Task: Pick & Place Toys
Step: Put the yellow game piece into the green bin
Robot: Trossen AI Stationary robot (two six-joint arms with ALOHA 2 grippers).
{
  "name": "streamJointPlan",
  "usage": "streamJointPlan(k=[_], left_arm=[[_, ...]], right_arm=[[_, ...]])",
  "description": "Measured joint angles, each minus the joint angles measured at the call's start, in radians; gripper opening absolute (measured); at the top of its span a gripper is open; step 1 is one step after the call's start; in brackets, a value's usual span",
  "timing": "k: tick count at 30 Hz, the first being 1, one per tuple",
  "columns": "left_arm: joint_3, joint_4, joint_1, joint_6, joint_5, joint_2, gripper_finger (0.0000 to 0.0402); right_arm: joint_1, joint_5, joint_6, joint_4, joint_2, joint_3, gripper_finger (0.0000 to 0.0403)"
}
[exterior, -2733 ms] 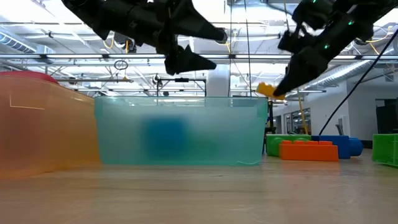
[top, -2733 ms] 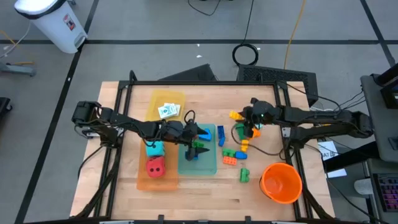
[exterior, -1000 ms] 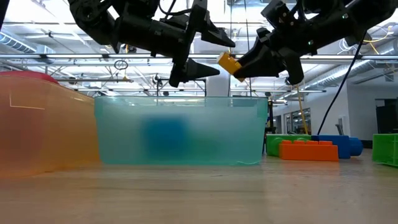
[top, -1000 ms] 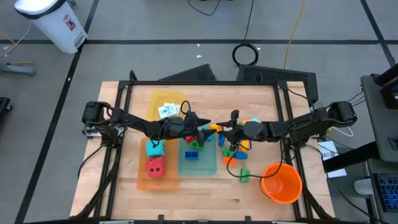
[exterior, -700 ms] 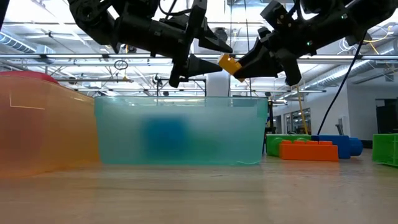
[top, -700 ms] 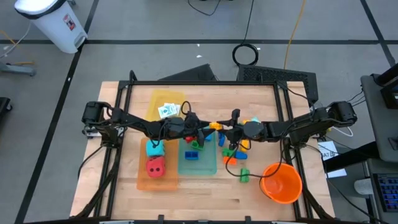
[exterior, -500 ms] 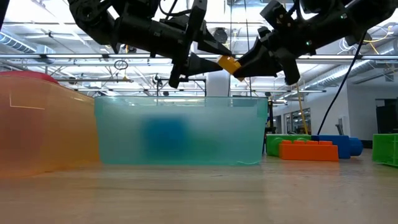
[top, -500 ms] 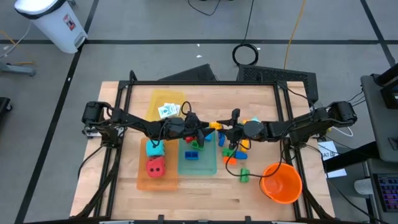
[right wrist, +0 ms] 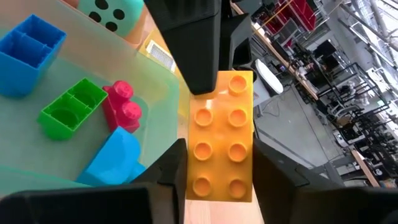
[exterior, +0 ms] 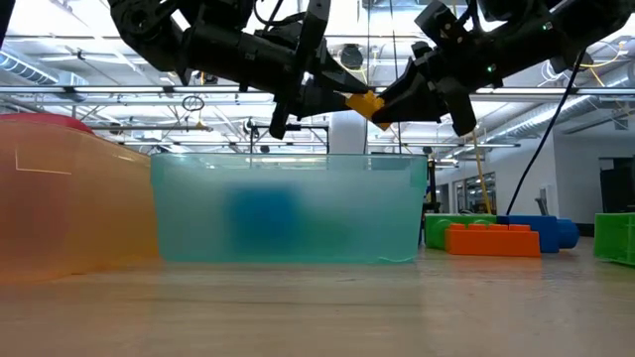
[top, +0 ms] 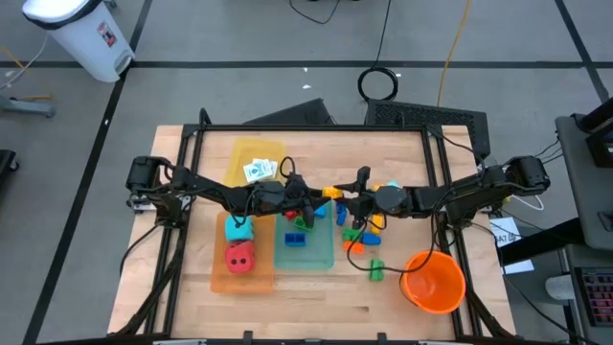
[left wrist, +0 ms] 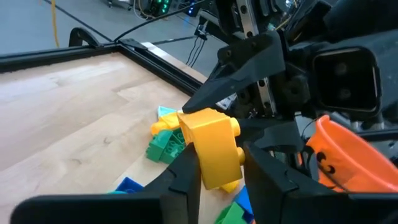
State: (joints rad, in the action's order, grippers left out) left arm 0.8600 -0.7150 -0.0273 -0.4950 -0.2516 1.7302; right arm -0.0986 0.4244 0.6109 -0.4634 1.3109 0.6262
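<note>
Handover of one yellow brick, held in mid-air above the teal tray near its right edge. Left gripper: fingers clamped on the brick's sides. Right gripper: fingers also flanking the same brick, seemingly just slackening. Tray contents: blue, green and red bricks. Step in hand: transfer from right arm to left. Next move likely calls for the right to let go fully and back off, then the left to lower the brick into the tray.

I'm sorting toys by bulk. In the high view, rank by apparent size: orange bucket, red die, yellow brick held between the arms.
1. Orange bucket, clearly largest.
2. Red die.
3. Yellow brick, smallest, though held above the table, so nearer the camera.
</note>
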Motion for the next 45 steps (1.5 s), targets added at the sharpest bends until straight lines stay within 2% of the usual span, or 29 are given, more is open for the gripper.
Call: streamJointPlan(k=[8,15,17,20,25,28,32,42,45], left_arm=[[0.000,0.014,-0.001,0.101,-0.001,-0.012,0.0095],[-0.001,0.141,-0.016,0.159,-0.010,-0.110,0.0095],[-0.001,0.207,-0.020,0.170,0.046,-0.146,0.0095],[-0.001,0.323,-0.025,0.173,0.188,-0.191,0.0095],[-0.001,0.489,-0.076,0.254,0.390,-0.214,0.0095],[-0.001,0.631,-0.135,0.339,0.392,-0.214,0.0095],[-0.001,0.753,-0.191,0.305,0.402,-0.213,0.0095],[-0.001,0.817,-0.257,0.334,0.355,-0.213,0.0095],[-0.001,0.817,-0.254,0.316,0.354,-0.213,0.0118]], right_arm=[[-0.002,-0.006,-0.088,0.006,-0.007,0.000,0.0166],[-0.003,0.017,-0.224,0.166,-0.137,-0.001,0.0185],[-0.002,0.017,-0.249,0.206,-0.187,0.000,0.0186],[-0.002,0.017,-0.287,0.251,-0.249,0.000,0.0184],[-0.002,0.018,-0.312,0.309,-0.309,0.000,0.0178],[-0.002,0.018,-0.312,0.318,-0.316,0.000,0.0176],[-0.002,0.018,-0.312,0.318,-0.312,0.000,0.0176],[-0.002,0.019,-0.312,0.330,-0.311,0.000,0.0169],[-0.002,0.020,-0.312,0.334,-0.311,0.000,0.0168]])
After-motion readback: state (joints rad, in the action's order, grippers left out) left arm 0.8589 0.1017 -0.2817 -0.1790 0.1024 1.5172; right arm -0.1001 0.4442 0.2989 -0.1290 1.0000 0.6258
